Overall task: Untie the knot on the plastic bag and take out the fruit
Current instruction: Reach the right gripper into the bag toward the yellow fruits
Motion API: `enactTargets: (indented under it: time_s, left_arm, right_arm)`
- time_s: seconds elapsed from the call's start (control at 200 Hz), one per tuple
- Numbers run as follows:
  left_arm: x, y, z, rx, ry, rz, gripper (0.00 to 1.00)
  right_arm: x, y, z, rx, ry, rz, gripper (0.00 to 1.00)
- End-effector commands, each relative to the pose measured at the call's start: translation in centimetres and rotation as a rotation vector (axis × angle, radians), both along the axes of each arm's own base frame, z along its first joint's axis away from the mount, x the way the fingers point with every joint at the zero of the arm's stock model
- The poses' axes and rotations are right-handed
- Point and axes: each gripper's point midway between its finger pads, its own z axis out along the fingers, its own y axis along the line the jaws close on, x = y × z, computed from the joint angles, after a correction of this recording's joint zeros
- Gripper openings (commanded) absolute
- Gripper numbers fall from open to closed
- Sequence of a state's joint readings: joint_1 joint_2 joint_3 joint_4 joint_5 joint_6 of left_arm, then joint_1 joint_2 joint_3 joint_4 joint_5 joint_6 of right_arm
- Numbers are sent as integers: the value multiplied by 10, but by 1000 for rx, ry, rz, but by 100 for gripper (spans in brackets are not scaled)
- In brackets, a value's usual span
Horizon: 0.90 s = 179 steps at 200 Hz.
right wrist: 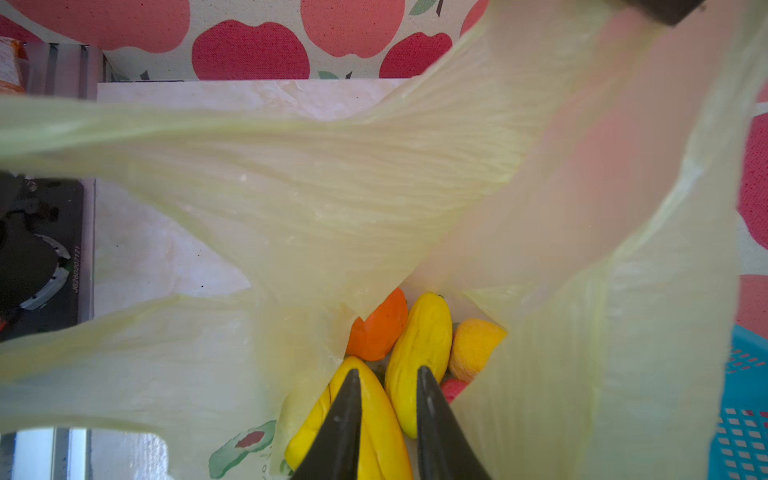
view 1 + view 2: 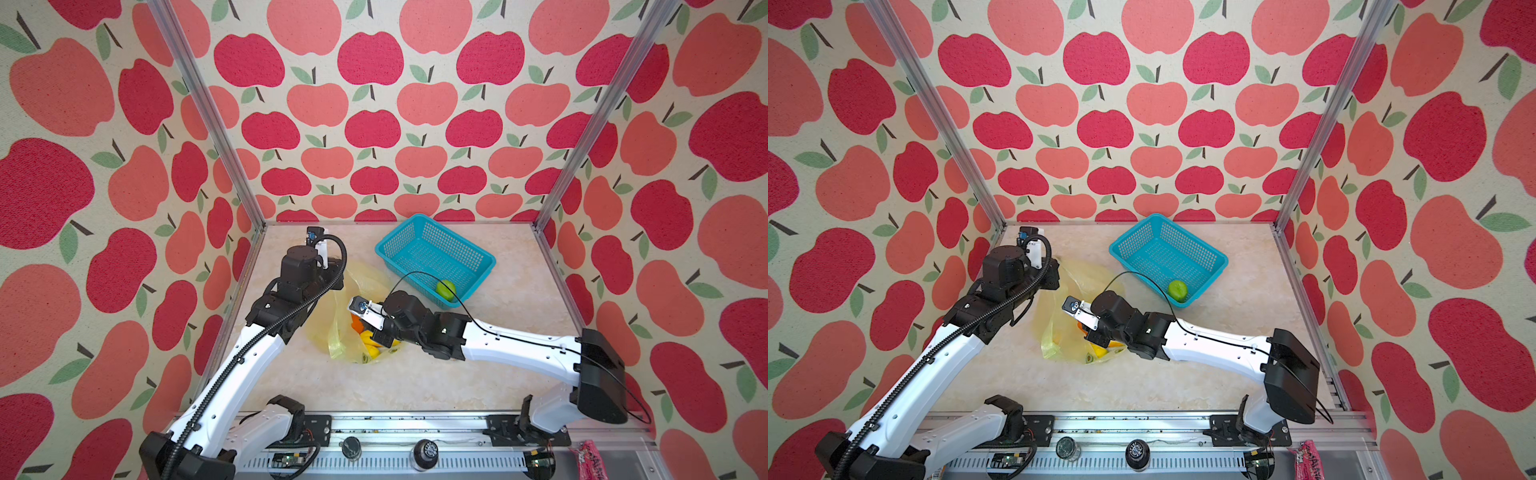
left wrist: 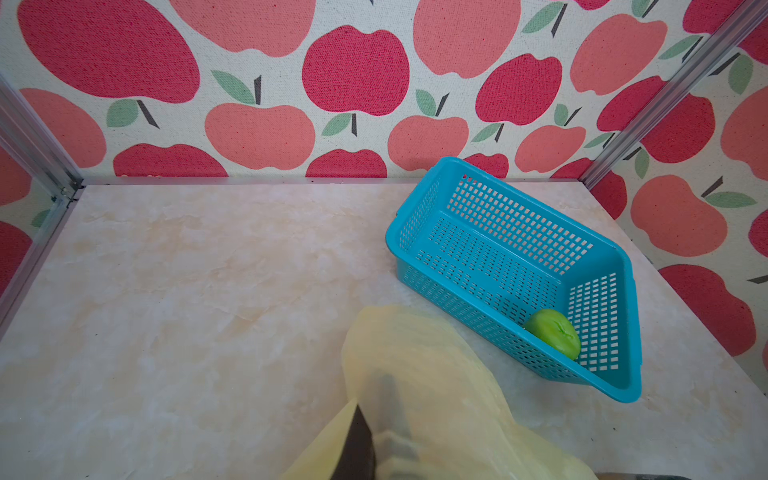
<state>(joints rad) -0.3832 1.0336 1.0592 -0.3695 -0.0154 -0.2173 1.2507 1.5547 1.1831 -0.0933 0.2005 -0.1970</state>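
Right claw (image 1: 386,370): closest to the right wrist lens. Its two dark fingers are parted by a narrow gap, with the tips down inside the plastic bag (image 1: 332,187). One tip sits over each of two yellow fruits, and nothing is visibly clamped between them.
Fruit in the bag: clear only in the right wrist view. It shows a plump yellow fruit (image 1: 316,424), a long yellow fruit (image 1: 424,345), an orange fruit (image 1: 380,328), a lumpy yellow-orange fruit (image 1: 473,345) and a sliver of red fruit (image 1: 451,388).
Both top views: the right wrist covers the bag's mouth, so only scraps of yellow and orange show.
Left claw (image 3: 372,399): pressed together on a fold of the bag's film, holding it raised. One finger shows only through the plastic.
Plastic bag (image 2: 328,320) (image 2: 1054,328): on the tabletop (image 2: 519,316) near the teal basket (image 2: 436,253) (image 2: 1167,253), on the side facing the arm bases. I cannot tell whether it touches the basket. The bag's mouth gapes and its handle straps run apart.
Green fruit (image 2: 446,289) (image 2: 1177,289) (image 3: 552,338): alone in the basket, in the corner nearest the right arm.
Left wrist view: shows the whole basket (image 3: 498,232) but none of the bag's contents.
Avocado print (image 1: 245,444): legible only in the right wrist view.
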Motion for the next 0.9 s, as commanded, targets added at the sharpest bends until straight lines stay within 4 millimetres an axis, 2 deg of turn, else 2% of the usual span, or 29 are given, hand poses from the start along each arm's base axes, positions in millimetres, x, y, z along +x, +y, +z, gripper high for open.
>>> enactTargets:
  time_s: [0.0,0.065,0.175,0.33,0.5,0.665,0.79,0.89]
  left_arm:
    - [-5,4,7,6,-24,6,0]
    - [-5,5,7,6,-26,7,0]
    - [-5,5,8,6,-28,7,0]
    - [-5,5,9,6,-31,8,0]
    - [-5,4,8,3,-27,6,0]
    - [-5,4,8,-1,-29,2,0]
    - [-5,3,8,0,-26,1,0]
    - [-5,3,8,-2,-27,-2,0]
  right_arm:
    - [-11,-6,24,39,-8,27,42]
    - [-22,-10,27,53,-13,60,48]
    - [-32,-16,18,-4,-30,66,46]
    - [-33,-21,-19,-92,9,55,38]
    - [-28,-10,-52,-158,107,65,32]
    - [-23,-2,-92,-260,193,56,30]
    - [-15,0,-111,-312,249,33,30]
    - [-16,2,-125,-360,285,35,31]
